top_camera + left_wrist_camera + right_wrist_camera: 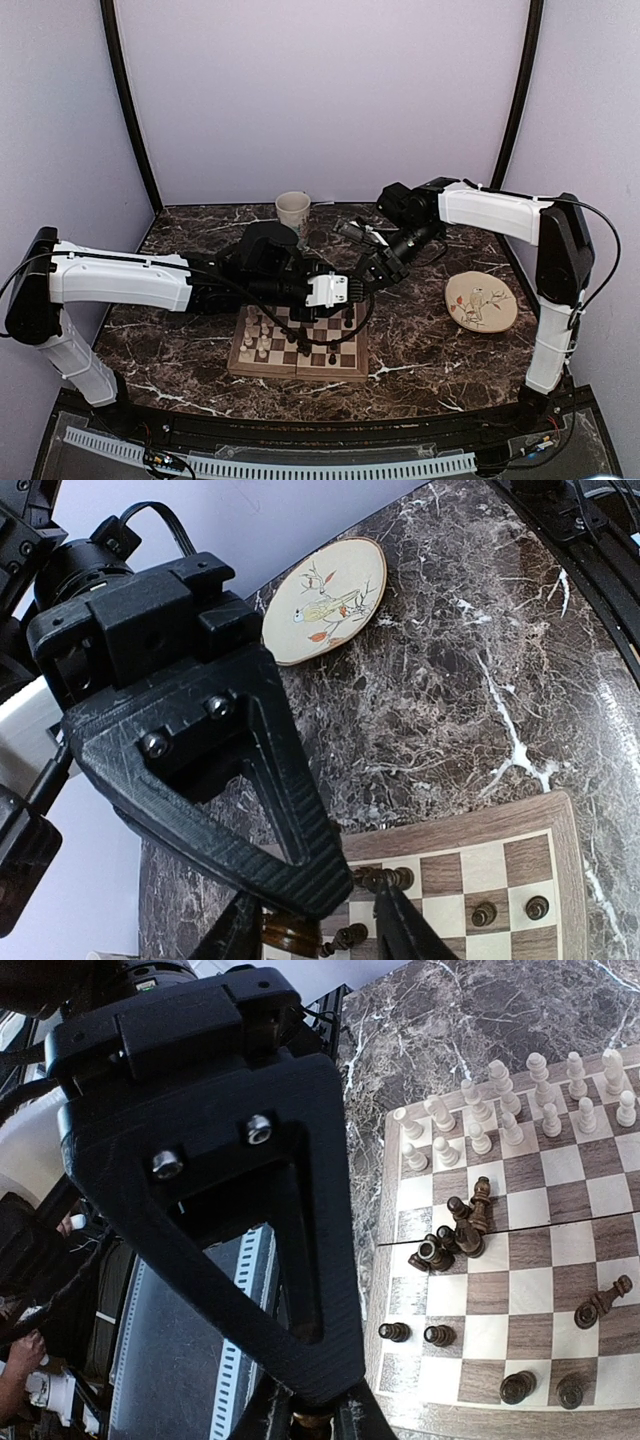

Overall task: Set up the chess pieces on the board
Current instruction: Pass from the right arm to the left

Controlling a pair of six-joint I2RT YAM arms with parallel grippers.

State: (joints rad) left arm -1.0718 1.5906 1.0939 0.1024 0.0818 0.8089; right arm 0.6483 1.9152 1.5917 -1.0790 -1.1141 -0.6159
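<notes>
While white pieces [511, 1128] stand in two rows, one plate [481, 302] flanks the board [573, 1243].

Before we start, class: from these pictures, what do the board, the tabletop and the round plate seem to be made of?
The board: wood, matte, grain showing in border and squares. The tabletop: polished dark marble or a marble-look laminate, white veins, slight sheen. The plate: probably glazed ceramic, smooth cream face with a painted bird.

We note a dark marble table [420, 350] with white veining, on it the checkered wooden board [346, 372] at front centre, a white cup [292, 210] at the rear, a round bird-patterned plate [481, 302] at right, well apart from both.
</notes>
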